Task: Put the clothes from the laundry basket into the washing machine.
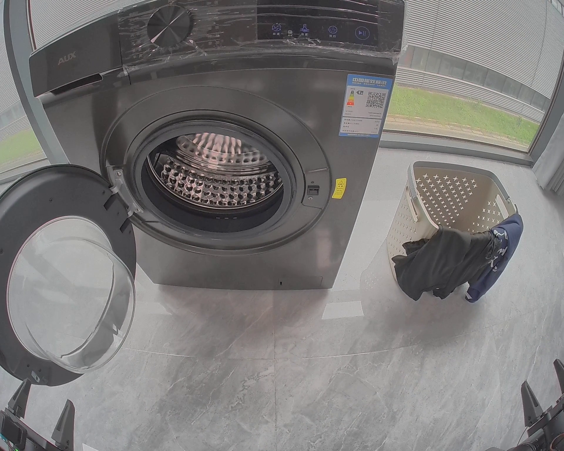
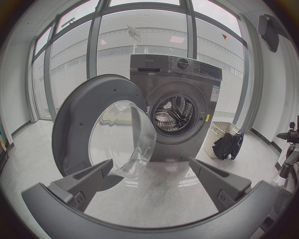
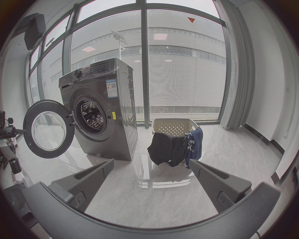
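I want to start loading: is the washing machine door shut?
No, the door is swung wide open on the robot's left, leaving the metal drum in plain sight.

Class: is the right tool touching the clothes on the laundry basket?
Apart. The head view shows open floor between the right tool and the clothes.

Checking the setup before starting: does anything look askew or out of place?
A dark garment and a blue garment hang over the laundry basket rim, drooping toward the floor. Plastic film wraps the washing machine control panel.
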Tool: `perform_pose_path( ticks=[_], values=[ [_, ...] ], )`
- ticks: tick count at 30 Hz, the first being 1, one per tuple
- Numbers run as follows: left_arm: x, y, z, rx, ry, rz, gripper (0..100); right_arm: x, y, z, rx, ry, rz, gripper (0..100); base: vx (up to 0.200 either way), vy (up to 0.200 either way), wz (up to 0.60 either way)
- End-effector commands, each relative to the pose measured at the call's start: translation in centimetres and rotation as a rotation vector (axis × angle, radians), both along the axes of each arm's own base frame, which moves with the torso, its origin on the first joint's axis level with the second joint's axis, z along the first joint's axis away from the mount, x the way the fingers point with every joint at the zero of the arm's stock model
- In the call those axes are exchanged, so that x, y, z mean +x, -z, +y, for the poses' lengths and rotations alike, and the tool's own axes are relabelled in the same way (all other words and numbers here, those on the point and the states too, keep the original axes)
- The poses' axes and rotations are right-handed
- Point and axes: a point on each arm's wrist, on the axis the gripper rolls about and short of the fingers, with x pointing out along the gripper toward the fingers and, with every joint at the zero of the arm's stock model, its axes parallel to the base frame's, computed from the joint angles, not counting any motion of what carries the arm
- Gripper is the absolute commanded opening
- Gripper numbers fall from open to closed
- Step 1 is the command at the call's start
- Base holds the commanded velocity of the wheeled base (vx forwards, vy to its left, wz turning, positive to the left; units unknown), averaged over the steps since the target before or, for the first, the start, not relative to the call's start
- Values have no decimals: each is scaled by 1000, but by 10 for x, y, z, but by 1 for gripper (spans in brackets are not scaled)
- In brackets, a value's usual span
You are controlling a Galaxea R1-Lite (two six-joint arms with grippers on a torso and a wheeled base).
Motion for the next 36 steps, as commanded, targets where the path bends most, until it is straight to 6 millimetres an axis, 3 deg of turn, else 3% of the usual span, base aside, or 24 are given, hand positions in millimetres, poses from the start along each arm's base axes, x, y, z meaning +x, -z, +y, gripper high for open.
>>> perform_pose_path(
  ticks=[1,36],
  values=[
    [0,5,0,-1,-1,-2,100,1,5,0,1,-1,8,100,0,-200,0],
    [0,5,0,-1,-1,-2,100,1,5,0,-1,-1,8,100,0,-200,0]
  ],
)
